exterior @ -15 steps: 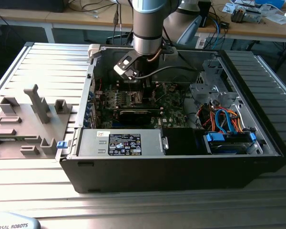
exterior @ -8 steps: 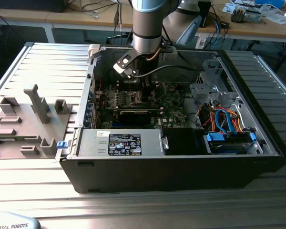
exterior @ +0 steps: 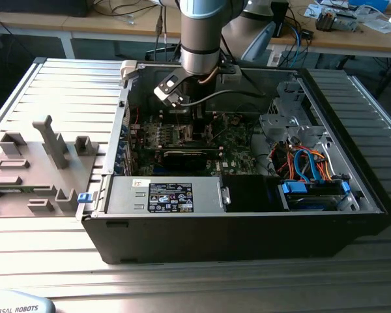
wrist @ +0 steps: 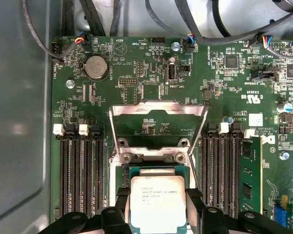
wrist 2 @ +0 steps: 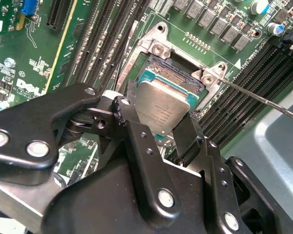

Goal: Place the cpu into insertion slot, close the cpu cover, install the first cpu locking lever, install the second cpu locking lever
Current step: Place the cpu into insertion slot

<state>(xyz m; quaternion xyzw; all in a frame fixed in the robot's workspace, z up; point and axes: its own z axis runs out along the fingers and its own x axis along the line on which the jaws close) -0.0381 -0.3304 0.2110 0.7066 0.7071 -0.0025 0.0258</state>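
**CPU pinched over the open socket**

At the exterior view's left, on the ribbed table: a grey moulded fixture, well apart from the work. Next along, the open computer case, with the arm hanging into it near its rear wall, above the black graphics card. At the case's end on the exterior view's right, blue and orange cables, clear of the arm.

In both wrist views, clamped on the cpu: the gripper, 2 black fingers pinching opposite edges, presumably to leave the underside free. Held metal top up, just over the insertion slot and partly covering it. Looks slightly tilted in the second wrist view; cannot tell whether touching the socket. Judged not yet seated.

Beyond the slot, standing open on its hinge, the cpu cover, out of the chip's way. Likewise clear: 1 thin locking lever. Flanking the slot on the motherboard, 2 banks of long memory slots, close beside the fingers but apart from them. Nothing seen between chip and socket.
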